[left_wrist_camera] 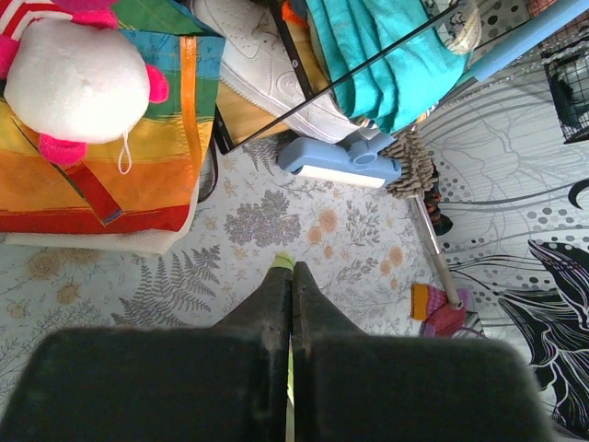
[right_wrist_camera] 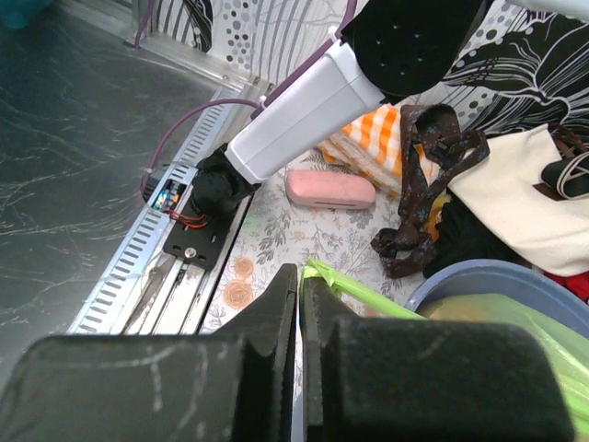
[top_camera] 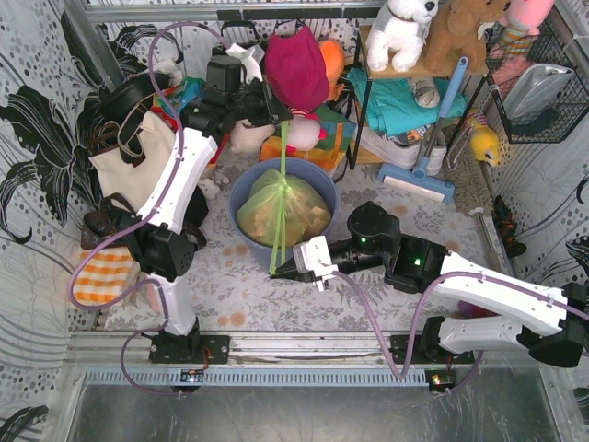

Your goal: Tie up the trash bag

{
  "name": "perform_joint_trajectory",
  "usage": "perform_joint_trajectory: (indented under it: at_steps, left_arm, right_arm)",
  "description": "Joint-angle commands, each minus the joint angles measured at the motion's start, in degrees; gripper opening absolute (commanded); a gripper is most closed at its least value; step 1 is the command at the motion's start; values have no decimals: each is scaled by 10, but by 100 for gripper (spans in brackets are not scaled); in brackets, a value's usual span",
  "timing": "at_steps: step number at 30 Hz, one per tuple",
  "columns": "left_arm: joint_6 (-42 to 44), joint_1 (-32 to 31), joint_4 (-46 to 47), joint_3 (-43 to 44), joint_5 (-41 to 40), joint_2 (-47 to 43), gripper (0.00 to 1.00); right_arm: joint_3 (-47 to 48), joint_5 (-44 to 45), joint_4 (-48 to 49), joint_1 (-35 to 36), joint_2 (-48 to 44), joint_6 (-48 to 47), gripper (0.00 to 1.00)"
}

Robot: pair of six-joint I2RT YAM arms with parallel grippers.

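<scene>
The bag point(top_camera: 308, 212) sits in the bin point(top_camera: 236, 198) on the counter, mid-scene. Its two tails stretch in one straight line across the bin. The far tail point(top_camera: 284, 152) is pinched in the clenched left hand point(top_camera: 282, 120), and the near tail point(top_camera: 276, 235) in the clenched right hand point(top_camera: 281, 267). The step looks like cinching the knot. Pull both hands apart evenly and along that line, staying low, so the knot seats at the bag's neck. A lopsided tug could drag the bag out or tear the thin plastic.
</scene>
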Motion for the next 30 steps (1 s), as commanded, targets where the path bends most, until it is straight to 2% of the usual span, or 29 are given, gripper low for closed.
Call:
perform_joint_trajectory:
  at_steps: [1, 5, 12, 18, 25, 30]
  left_arm:
    - [36, 50, 185, -23, -150, 48, 0]
    - [39, 51, 208, -65, -170, 66, 0]
    - [38, 55, 206, -52, -172, 105, 0]
    - [39, 56, 233, -71, -130, 49, 0]
    - [-3, 54, 305, -138, -17, -50, 0]
    - [-32, 50, 360, -205, 46, -117, 0]
  right_arm:
    - [-37, -195, 20, 69, -30, 52, 0]
    - [-129, -186, 129, 69, -52, 134, 0]
    - [-156, -167, 133, 84, -54, 148, 0]
    - [-125, -122, 132, 86, -57, 112, 0]
    - [-101, 41, 194, 86, -63, -2, 0]
    - [-42, 197, 248, 84, -16, -63, 0]
